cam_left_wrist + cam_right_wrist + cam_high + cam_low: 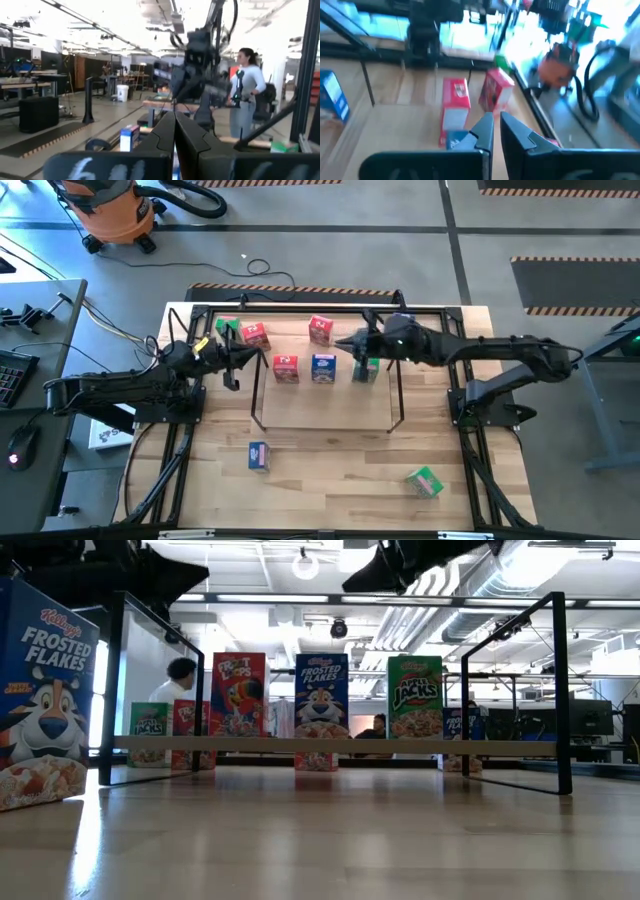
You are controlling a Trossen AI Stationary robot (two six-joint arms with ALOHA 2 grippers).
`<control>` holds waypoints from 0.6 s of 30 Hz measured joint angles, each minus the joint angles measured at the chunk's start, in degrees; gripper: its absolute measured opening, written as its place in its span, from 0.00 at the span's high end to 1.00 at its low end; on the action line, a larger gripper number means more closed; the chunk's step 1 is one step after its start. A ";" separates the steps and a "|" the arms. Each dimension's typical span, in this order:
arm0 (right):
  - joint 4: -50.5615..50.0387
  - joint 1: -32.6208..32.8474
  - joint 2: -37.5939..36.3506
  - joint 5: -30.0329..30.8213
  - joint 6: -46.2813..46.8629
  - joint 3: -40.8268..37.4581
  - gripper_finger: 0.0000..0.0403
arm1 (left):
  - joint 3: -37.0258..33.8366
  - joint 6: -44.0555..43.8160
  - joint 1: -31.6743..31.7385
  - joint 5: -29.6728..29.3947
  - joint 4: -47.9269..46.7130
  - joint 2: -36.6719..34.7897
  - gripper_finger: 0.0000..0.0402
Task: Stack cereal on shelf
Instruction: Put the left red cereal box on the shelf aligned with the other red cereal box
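**Three boxes shelved, more waiting**

Three tiny printed cardboard cereal boxes [322,695] stood on the thin black wire shelf [325,395]; others sat on the wooden table [340,470]. The left gripper [175,131] was closed, empty. The right gripper [496,131], nearly closed, hovered above the shelf. Boxes looked light and crushable; pinch the flat faces gently.

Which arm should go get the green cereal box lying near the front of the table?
Probably the right. The green box lies on the right arm's half of the table. The left gripper is farther off, beyond the shelf; the right gripper hovers near the shelf's middle.
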 joint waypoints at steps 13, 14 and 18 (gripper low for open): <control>6.09 -0.44 -2.40 0.03 -1.59 -5.99 0.99 | 20.31 8.65 0.29 -0.52 -26.02 4.81 1.00; 5.91 -0.44 -2.40 0.04 -1.59 -5.99 0.99 | 23.50 8.99 0.61 -1.79 -30.95 5.75 1.00; 4.40 -0.45 -2.40 -0.33 -3.12 -5.99 0.99 | 34.57 8.57 2.89 -7.54 -47.76 10.37 0.99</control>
